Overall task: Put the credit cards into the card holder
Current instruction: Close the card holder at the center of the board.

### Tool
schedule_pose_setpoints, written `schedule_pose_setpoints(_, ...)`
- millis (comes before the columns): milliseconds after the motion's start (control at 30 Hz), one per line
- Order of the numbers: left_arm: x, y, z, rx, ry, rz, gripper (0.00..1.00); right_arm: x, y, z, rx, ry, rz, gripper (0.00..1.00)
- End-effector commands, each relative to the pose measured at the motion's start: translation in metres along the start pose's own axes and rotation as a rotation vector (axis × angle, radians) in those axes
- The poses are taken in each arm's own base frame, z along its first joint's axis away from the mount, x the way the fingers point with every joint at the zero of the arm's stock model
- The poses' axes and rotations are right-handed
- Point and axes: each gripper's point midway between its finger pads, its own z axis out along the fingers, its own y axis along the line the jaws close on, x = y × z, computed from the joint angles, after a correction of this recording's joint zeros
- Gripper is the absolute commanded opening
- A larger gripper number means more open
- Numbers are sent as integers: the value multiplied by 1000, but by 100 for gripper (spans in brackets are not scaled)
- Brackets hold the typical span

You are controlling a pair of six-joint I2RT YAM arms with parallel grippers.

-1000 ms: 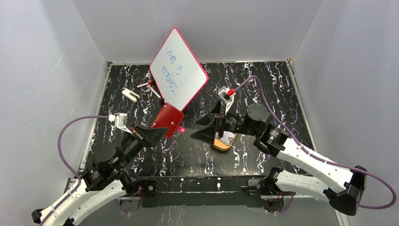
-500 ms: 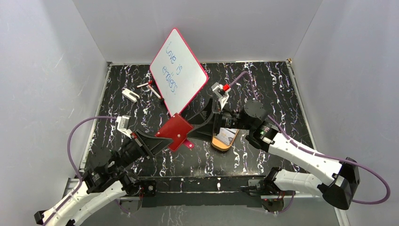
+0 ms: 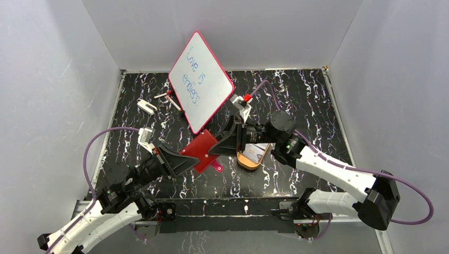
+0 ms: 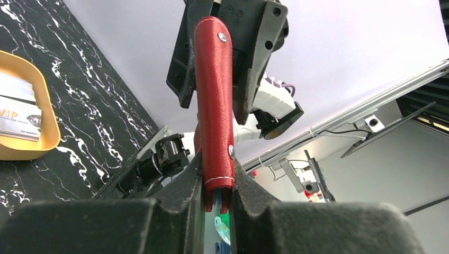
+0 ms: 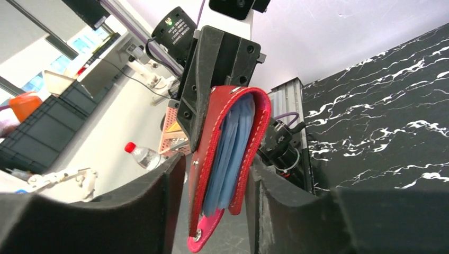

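Looking down from the top external camera, the card holder hangs in the air left of the frame's centre, above the black marbled table and just below the lower corner of the tilted red-framed whiteboard. The left gripper reaches in from the lower left and pinches the holder's lower-left edge. The right gripper comes from the right, its black fingers meeting the holder's opposite edge. Just right of the two grippers lies an orange-tan oval tray with pale credit cards in it. In the left wrist view the holder rises as a narrow red spine through the middle of the frame, its lower end clamped tight between this arm's own fingers, while the other arm's fingers stand behind its upper end. The tray sits at the left edge of that frame, the cards lying overlapped inside. In the right wrist view the holder hangs at centre, slightly parted, bluish clear sleeves showing between its red covers and the snap tab at the bottom. This arm's fingers flank it closely on both sides; whether they press on it I cannot tell.
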Motion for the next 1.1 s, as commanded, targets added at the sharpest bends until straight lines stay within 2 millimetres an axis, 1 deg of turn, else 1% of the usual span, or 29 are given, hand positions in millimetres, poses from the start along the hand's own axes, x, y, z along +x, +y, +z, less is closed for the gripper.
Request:
schedule_pose_setpoints(0, -9, -11, -1, 36, -38, 8, 0, -6, 20, -2, -82, -1, -20, 41)
schedule_pose_setpoints(67, -9, -7, -1, 15, -37, 16, 0, -4, 22, -4, -84, 3, -9, 23)
schedule_pose_setpoints(100, -8, -4, -1, -1, -34, 25, 4, -3, 21, -5, -76, 4, 0, 14)
schedule_pose_setpoints(133, -8, -1, -2, -20, -29, 43, 23, -2, 20, -6, -62, 9, 12, 3)
schedule_pose_setpoints(167, -8, 6, -4, -63, -24, 66, 44, 1, 16, -7, -38, 21, 22, 0)
schedule_pose_setpoints(200, -9, 18, -8, -140, -19, 85, 64, 3, 12, -7, -9, 36, 29, 0)
schedule_pose_setpoints(233, -15, 34, -15, -246, -45, 94, 80, 9, 2, -8, 41, 68, 40, 0)
schedule_pose_setpoints(267, -22, 54, -26, -376, -80, 97, 90, 16, -10, -10, 101, 99, 54, 0)
schedule_pose_setpoints(300, -29, 67, -38, -474, -112, 104, 93, 23, -23, -13, 159, 129, 78, 0)
schedule_pose_setpoints(333, -36, 79, -51, -564, -153, 95, 94, 35, -39, -17, 210, 174, 115, 0)
schedule_pose_setpoints(367, -45, 87, -62, -627, -211, 94, 94, 44, -54, -21, 256, 210, 152, 0)
schedule_pose_setpoints(400, -51, 90, -69, -654, -246, 92, 94, 57, -66, -26, 292, 253, 195, 0)
schedule_pose_setpoints(467, -58, 94, -77, -667, -308, 93, 94, 76, -84, -33, 319, 308, 259, 0)
schedule_pose_setpoints(533, -56, 97, -75, -641, -309, 111, 94, 93, -101, -38, 353, 369, 301, 0)
schedule_pose_setpoints(600, -44, 103, -67, -607, -259, 129, 94, 112, -115, -41, 373, 438, 338, 0)
schedule_pose_setpoints(700, -15, 121, -55, -599, -138, 128, 93, 140, -143, -49, 433, 552, 388, 0)
schedule_pose_setpoints(733, -7, 128, -53, -609, -105, 119, 92, 147, -150, -49, 445, 576, 402, 0)
schedule_pose_setpoints(867, 23, 154, -49, -670, 10, 70, 90, 163, -174, -46, 466, 629, 431, 0)
schedule_pose_setpoints(1000, 41, 171, -50, -722, 90, 47, 86, 183, -197, -44, 500, 696, 455, 0)
schedule_pose_setpoints(1067, 49, 179, -53, -739, 115, 32, 85, 195, -207, -47, 539, 732, 460, 1)
